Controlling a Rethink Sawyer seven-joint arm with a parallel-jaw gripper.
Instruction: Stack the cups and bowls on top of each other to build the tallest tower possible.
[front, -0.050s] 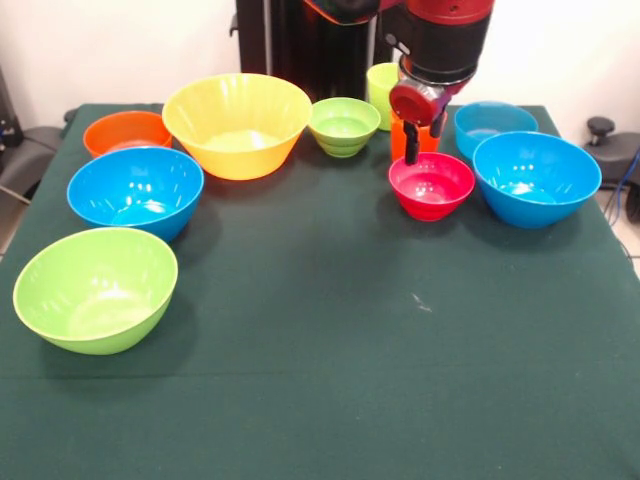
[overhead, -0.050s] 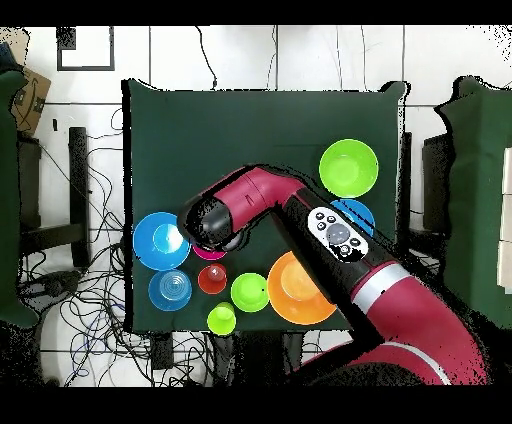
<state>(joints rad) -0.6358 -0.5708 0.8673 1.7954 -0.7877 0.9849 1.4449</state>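
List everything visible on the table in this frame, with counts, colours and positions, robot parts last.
Places are as the front view shows them.
Yellow bowl: 1, largest, far centre-left.
Orange bowl: 1, far left, partly behind the left blue one.
Blue bowls: 3; left, right, smaller one far right.
Lime green bowl: 1, large, near left.
Small green bowl: 1, far centre.
Red-pink bowl: 1, small, right of centre.
Cups: 2; orange behind the red-pink bowl, yellow-green behind it.
Table: 1, dark green cloth.
Arm: 1, red and black.
Gripper: 1, at the orange cup; open.
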